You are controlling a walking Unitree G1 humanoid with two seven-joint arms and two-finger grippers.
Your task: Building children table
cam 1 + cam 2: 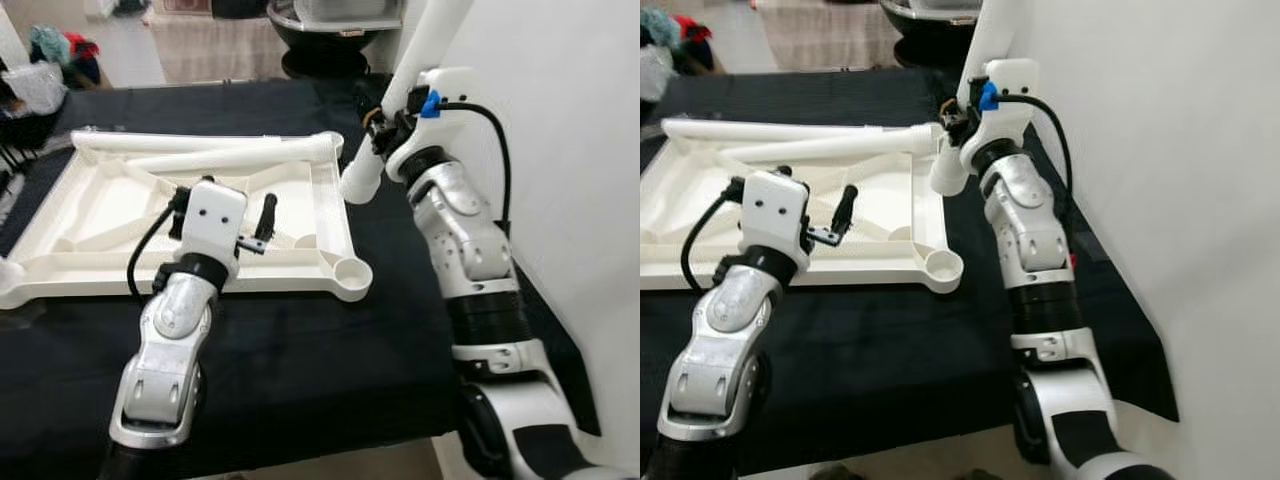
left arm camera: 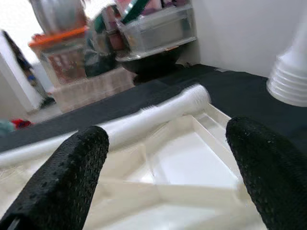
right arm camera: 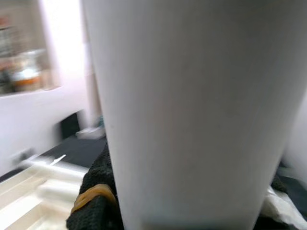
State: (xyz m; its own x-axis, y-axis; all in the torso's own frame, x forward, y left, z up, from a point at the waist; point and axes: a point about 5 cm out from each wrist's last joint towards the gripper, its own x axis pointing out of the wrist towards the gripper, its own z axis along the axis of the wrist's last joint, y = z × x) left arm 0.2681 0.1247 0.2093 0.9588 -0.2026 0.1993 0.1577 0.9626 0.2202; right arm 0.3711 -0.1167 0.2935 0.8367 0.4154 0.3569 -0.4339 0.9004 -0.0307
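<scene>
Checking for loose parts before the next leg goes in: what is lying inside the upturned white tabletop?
Two white table legs lie inside the tabletop along its far side. The open left gripper hovers over its ribbed middle, hiding part of it. The right gripper holds another leg nearby.

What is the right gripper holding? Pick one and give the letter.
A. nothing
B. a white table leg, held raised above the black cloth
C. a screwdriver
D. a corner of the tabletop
B: the right gripper is closed around a white table leg that slants up off the black cloth, beside the upturned tabletop.
</scene>
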